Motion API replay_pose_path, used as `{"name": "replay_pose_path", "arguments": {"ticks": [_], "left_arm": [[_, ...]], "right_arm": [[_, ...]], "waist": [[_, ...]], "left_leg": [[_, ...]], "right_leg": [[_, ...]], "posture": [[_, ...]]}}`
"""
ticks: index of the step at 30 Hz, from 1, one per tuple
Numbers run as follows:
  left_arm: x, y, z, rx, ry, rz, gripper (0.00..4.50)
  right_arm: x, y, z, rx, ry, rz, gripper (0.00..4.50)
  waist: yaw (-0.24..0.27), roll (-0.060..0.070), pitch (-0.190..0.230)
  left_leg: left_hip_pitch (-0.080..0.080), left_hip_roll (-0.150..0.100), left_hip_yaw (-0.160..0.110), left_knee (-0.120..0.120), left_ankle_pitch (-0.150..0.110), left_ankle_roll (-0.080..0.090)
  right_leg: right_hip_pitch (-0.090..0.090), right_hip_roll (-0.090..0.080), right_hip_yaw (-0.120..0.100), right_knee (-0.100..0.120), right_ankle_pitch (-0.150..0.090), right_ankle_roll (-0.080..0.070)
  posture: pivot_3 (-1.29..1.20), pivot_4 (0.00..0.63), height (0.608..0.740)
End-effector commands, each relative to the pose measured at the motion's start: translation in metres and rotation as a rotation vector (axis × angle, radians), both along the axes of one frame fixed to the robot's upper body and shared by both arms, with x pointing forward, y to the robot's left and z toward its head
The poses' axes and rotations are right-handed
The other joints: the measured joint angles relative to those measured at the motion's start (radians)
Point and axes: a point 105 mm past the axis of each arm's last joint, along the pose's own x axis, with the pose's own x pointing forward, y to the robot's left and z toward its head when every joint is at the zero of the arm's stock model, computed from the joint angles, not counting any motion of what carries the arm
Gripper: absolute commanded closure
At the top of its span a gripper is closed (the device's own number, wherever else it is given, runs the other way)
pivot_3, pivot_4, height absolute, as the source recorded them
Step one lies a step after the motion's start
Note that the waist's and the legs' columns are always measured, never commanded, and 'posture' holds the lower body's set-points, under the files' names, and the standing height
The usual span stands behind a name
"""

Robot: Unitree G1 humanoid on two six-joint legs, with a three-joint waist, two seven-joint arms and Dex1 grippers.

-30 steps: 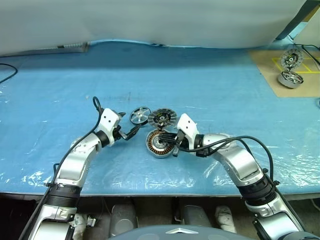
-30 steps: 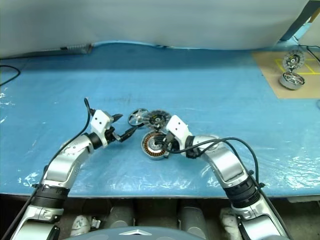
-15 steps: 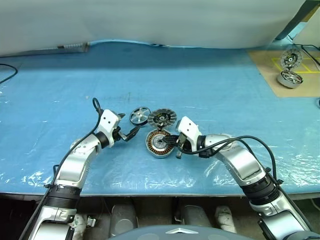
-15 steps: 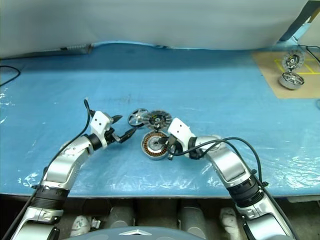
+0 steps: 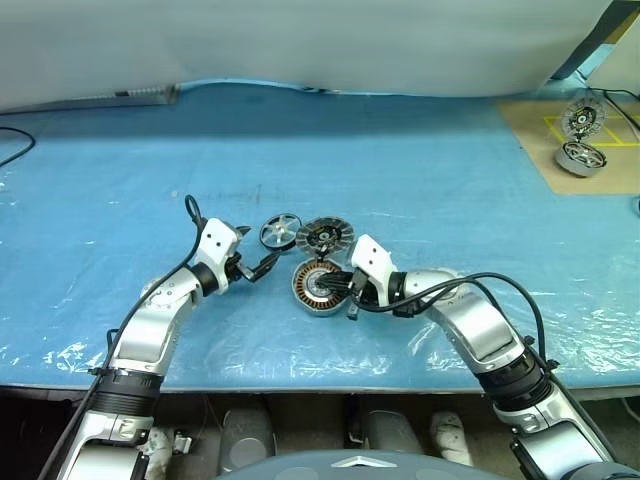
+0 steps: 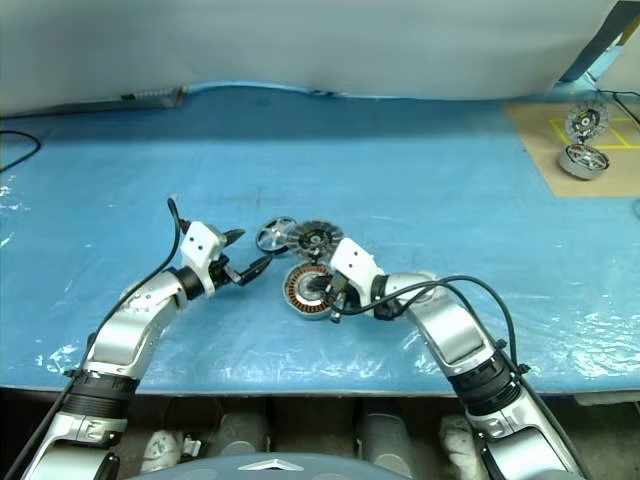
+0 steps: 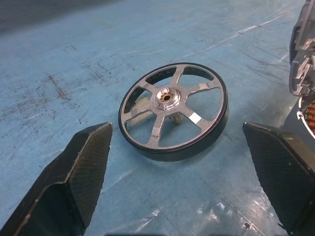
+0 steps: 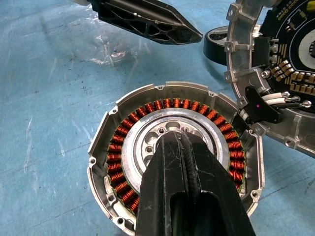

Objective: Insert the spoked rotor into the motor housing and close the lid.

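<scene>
Sitting at the start: I see the spoked rotor (image 7: 173,110) flat on the blue desk (image 5: 420,170), not inserted, framed between my left claw (image 7: 184,172) fingers, spread wide and gripping nothing. My right claw (image 8: 189,189) is pinched shut, empty, tips over the motor housing (image 8: 172,152) hub. The lid (image 5: 325,236) is tipped open behind. Grasp, insert and lid closing all remain.

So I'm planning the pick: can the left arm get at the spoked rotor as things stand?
Probably yes. The left gripper has its jaws open on either side of the spoked rotor, which lies flat on the blue table cover with nothing between.
</scene>
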Motion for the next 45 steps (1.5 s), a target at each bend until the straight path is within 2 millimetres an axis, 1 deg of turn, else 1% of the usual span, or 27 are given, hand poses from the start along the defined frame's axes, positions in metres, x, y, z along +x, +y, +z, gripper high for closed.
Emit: {"name": "replay_pose_path", "arguments": {"ticks": [1, 4, 6, 9, 13, 18, 21, 24, 26, 29, 31, 34, 37, 42, 45], "left_arm": [[0.002, 0.004, 0.012, -0.007, -0.052, 0.008, 0.00], [0.002, 0.004, 0.013, -0.008, -0.052, 0.010, 0.00], [0.002, 0.004, 0.013, -0.008, -0.052, 0.011, 0.00], [0.001, 0.005, 0.014, -0.010, -0.054, 0.014, 0.00], [0.005, 0.012, 0.023, -0.039, -0.067, 0.027, 0.00], [0.019, 0.028, 0.030, -0.062, -0.008, 0.003, 0.00], [0.029, 0.030, 0.035, -0.046, 0.005, -0.064, 0.00], [0.038, 0.028, 0.038, -0.029, 0.041, -0.166, 0.60], [0.042, 0.026, 0.039, -0.006, 0.061, -0.221, 1.26], [0.047, 0.018, 0.041, 0.012, 0.108, -0.329, 1.26], [0.051, 0.015, 0.040, 0.039, 0.116, -0.362, 1.26], [0.055, 0.004, 0.040, 0.062, 0.129, -0.423, 1.26], [0.057, -0.006, 0.035, 0.081, 0.153, -0.472, 1.26], [0.065, -0.016, 0.028, 0.102, 0.179, -0.479, 1.26], [0.068, -0.017, 0.022, 0.114, 0.195, -0.459, 1.26]], "right_arm": [[-0.002, 0.000, 0.001, -0.024, -0.013, 0.017, 4.46], [0.002, -0.003, -0.005, -0.067, -0.015, -0.009, 4.46], [0.002, -0.003, -0.005, -0.065, -0.015, -0.017, 4.46], [-0.004, 0.000, 0.010, 0.031, -0.002, 0.005, 4.46], [-0.010, -0.005, 0.028, 0.115, -0.009, 0.014, 4.46], [-0.014, -0.016, 0.033, 0.124, -0.012, -0.023, 4.46], [-0.018, -0.021, 0.036, 0.146, -0.007, -0.045, 4.46], [-0.020, -0.026, 0.038, 0.174, -0.006, -0.071, 4.50], [-0.021, -0.030, 0.038, 0.176, -0.005, -0.089, 4.50], [-0.021, -0.035, 0.034, 0.172, -0.004, -0.124, 4.50], [-0.022, -0.036, 0.032, 0.172, -0.004, -0.136, 4.50], [-0.023, -0.037, 0.032, 0.183, -0.002, -0.160, 4.50], [-0.026, -0.038, 0.031, 0.192, -0.001, -0.176, 4.50], [-0.028, -0.042, 0.029, 0.185, -0.004, -0.203, 4.50], [-0.028, -0.043, 0.028, 0.185, -0.007, -0.215, 4.50]], "waist": [[0.000, 0.000, 0.000], [-0.001, 0.000, 0.000], [0.000, 0.000, 0.000], [0.000, 0.000, 0.000], [0.001, 0.000, 0.000], [0.002, 0.000, 0.000], [0.003, 0.000, 0.000], [0.003, 0.000, 0.000], [0.005, 0.000, 0.000], [0.007, 0.000, 0.000], [0.008, 0.000, 0.000], [0.009, 0.000, 0.000], [0.013, 0.000, 0.000], [0.018, 0.000, 0.000], [0.020, -0.001, 0.000]], "left_leg": [[0.000, 0.000, 0.000, 0.000, 0.000, 0.000], [0.000, 0.000, 0.000, 0.000, 0.000, 0.000], [0.000, 0.000, 0.000, 0.000, 0.000, 0.000], [0.000, 0.000, 0.000, 0.000, 0.000, 0.000], [0.000, 0.000, 0.000, 0.000, 0.000, 0.000], [0.000, 0.000, 0.000, 0.001, 0.000, 0.000], [0.000, 0.000, 0.000, 0.001, 0.000, 0.000], [0.000, -0.001, 0.000, 0.001, 0.000, 0.000], [0.000, 0.000, 0.000, 0.001, 0.000, 0.000], [0.000, -0.001, -0.001, 0.001, 0.000, 0.000], [0.000, -0.001, -0.001, 0.001, 0.000, 0.000], [0.000, -0.001, -0.001, 0.001, 0.000, 0.000], [-0.001, -0.001, -0.001, 0.001, 0.000, 0.000], [-0.001, -0.001, -0.001, 0.001, 0.000, 0.000], [-0.001, -0.001, -0.001, 0.001, 0.000, 0.000]], "right_leg": [[0.000, 0.000, 0.000, 0.000, 0.000, 0.000], [0.000, 0.000, 0.000, 0.000, 0.000, 0.000], [0.000, 0.000, 0.000, 0.000, 0.000, 0.000], [0.000, 0.000, 0.000, 0.000, 0.000, 0.000], [0.000, 0.000, 0.000, 0.000, 0.000, 0.000], [0.000, 0.000, 0.000, 0.001, 0.000, 0.000], [0.000, 0.000, 0.000, 0.001, 0.000, 0.000], [0.000, 0.000, 0.000, 0.000, 0.000, 0.000], [0.000, 0.000, 0.000, 0.000, 0.000, 0.000], [0.000, 0.000, 0.000, 0.000, 0.000, 0.000], [0.000, 0.000, 0.000, 0.000, 0.000, 0.000], [0.000, 0.000, 0.000, 0.000, 0.000, 0.000], [0.000, -0.001, 0.000, 0.000, 0.000, 0.000], [0.000, 0.000, 0.000, 0.000, 0.001, 0.000], [0.000, -0.001, 0.000, 0.000, 0.001, 0.000]], "posture": [[0.00, 0.150, 0.740], [0.00, 0.150, 0.740], [0.00, 0.150, 0.740], [0.00, 0.150, 0.740], [0.00, 0.150, 0.740], [0.00, 0.150, 0.740], [0.00, 0.150, 0.740], [0.00, 0.150, 0.740], [0.00, 0.150, 0.740], [0.00, 0.150, 0.740], [0.00, 0.150, 0.740], [0.00, 0.150, 0.740], [0.00, 0.150, 0.740], [0.00, 0.150, 0.740], [0.00, 0.150, 0.740]]}}
